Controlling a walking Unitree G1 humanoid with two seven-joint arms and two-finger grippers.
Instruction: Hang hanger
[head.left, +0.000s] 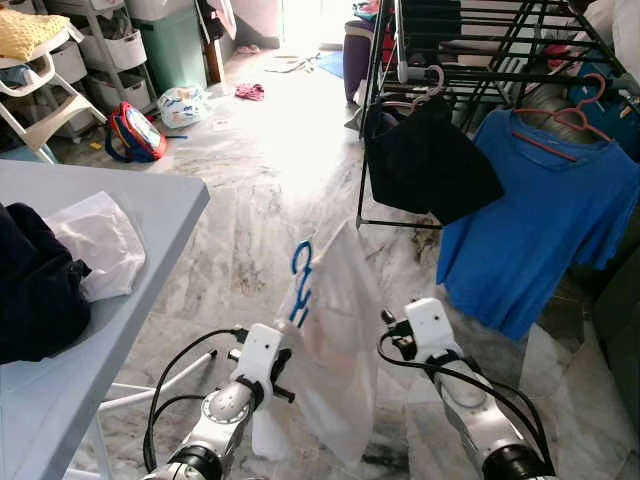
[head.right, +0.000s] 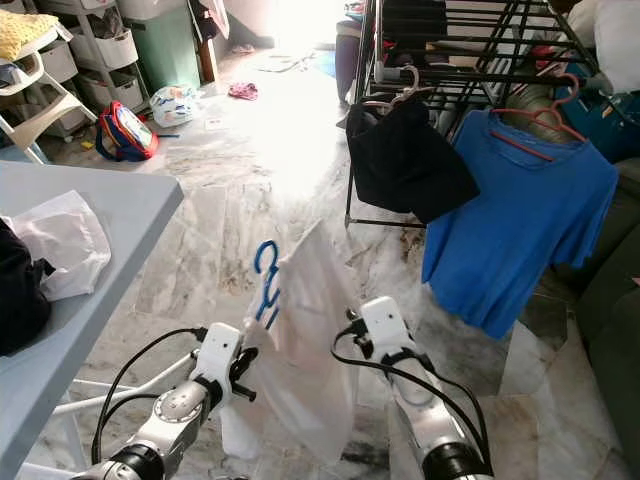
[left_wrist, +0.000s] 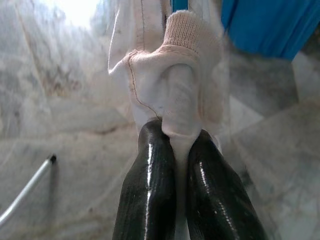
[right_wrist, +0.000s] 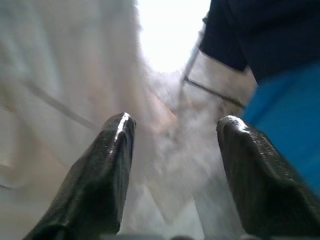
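Note:
A white garment hangs on a blue hanger over the marble floor, between my two arms. My left gripper is shut on a fold of the white garment near its ribbed collar. My right gripper is open right beside the cloth, with nothing between its fingers. The black drying rack stands ahead to the right. It carries a black garment on a pale hanger and a blue T-shirt on a red hanger.
A grey table at the left holds a dark garment and a white one. Further back are a white chair, storage drawers, a red and blue bag and clutter on the floor.

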